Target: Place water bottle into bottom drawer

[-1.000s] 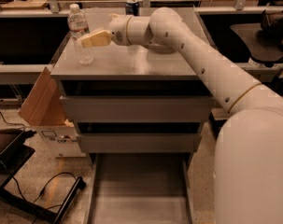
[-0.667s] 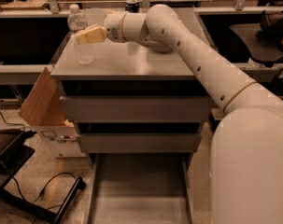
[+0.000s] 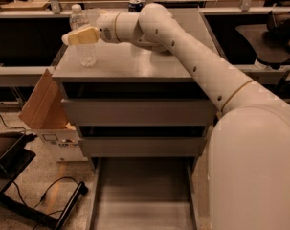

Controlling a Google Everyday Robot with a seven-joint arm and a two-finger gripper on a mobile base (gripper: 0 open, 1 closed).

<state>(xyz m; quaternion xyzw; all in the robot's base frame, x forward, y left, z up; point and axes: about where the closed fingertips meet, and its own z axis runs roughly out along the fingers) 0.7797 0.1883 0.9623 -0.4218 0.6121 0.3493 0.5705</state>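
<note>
Grey, shallow bottom drawer (image 3: 142, 200) sits pulled out down front, ready for the drop. Up on the grey metal cabinet top (image 3: 149, 63), the small clear ribbed water bottle (image 3: 87, 54) stands upright near the left edge, beige-tipped gripper (image 3: 73, 36) right at its shoulder (can't tell if it's gripping). Dark blue soda can (image 3: 135, 5) further back

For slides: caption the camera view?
Gripper at clear plastic water bottle atop grey cabinet; shallow grey bottom drawer open below.
</note>
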